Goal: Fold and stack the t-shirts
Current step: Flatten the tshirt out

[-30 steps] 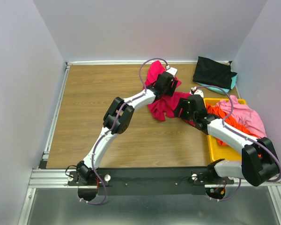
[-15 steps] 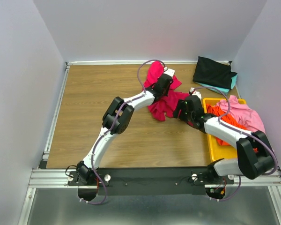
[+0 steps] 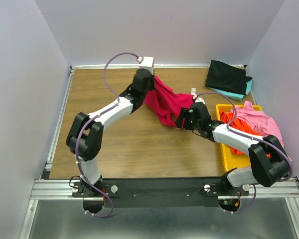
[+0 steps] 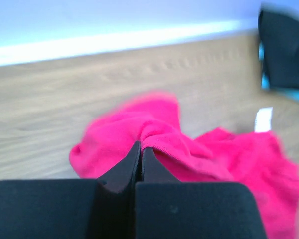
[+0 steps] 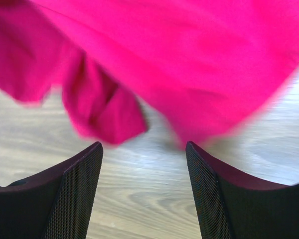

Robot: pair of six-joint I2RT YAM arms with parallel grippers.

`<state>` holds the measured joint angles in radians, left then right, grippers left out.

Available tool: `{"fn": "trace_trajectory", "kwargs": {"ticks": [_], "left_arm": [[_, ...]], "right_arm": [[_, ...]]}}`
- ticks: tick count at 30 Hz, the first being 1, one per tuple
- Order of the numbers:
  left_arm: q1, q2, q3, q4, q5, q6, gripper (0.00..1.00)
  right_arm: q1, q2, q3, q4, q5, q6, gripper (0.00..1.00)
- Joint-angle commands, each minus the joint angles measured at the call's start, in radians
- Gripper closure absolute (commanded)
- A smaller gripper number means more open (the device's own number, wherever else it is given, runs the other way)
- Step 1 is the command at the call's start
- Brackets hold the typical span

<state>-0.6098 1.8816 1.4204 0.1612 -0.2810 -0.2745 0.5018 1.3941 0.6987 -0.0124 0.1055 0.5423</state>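
Firmly shut, the left gripper (image 4: 140, 149) pinches a fold of the crimson t-shirt (image 3: 164, 102). At the shirt's 5 o'clock, the right gripper (image 5: 143, 149) gapes wide, holding nothing.

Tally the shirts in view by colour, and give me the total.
crimson-red shirt: 1
black shirt: 1
teal shirt, mostly hidden under the black one: 1
pink shirt, in the yellow bin: 1
orange shirt, in the bin: 1, as far as shows
Total: 5 shirts
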Motion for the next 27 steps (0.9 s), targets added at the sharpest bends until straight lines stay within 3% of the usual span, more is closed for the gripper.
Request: {"fn": "trace_trajectory", "kwargs": {"ticks": [1,11,27], "left_arm": [[0.06,-0.113,-0.162,0.095,-0.029,-0.049,1.0],[0.133,-0.179,-0.35,0.139,0.005,-0.075,1.0],[0.136,-0.199,-0.425,0.123,0.028,-0.072,1.0]], "right_arm": [[0.05,0.063,0.027,0.064,-0.064,0.013,0.25],[0.081,0.184,0.108,0.106,0.0,0.011,0.26],[0.081,0.359,0.193,0.086,0.252,-0.021,0.27]]}}
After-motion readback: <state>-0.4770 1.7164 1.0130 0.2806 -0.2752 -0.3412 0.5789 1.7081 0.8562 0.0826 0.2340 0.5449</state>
